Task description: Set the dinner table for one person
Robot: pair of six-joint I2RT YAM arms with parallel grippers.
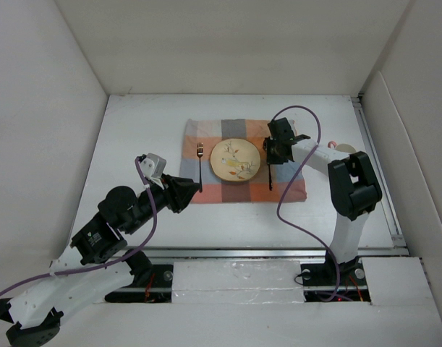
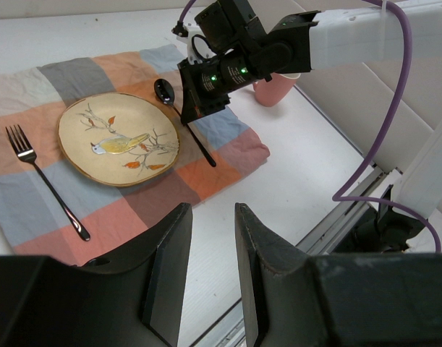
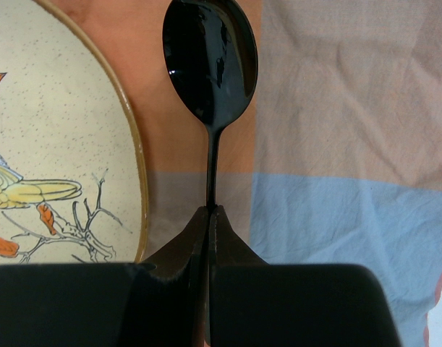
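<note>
**A:** Trouble nearest the bases?

**B:** Left pincer hangs empty, jaws slightly apart, over the white walled tabletop at the placemat's near edge. A low sweep could snag the cloth and drag everything on it.

**A:** Further in?

**B:** Fork lies left of the plate. Right pincer is clamped on the spoon's handle, just right of the plate. Pulling away before letting go would skew the spoon or knock the rim.

**A:** Beyond?

**B:** Pink cup stands off the cloth behind that arm. A careless retreat could tip it.
</note>
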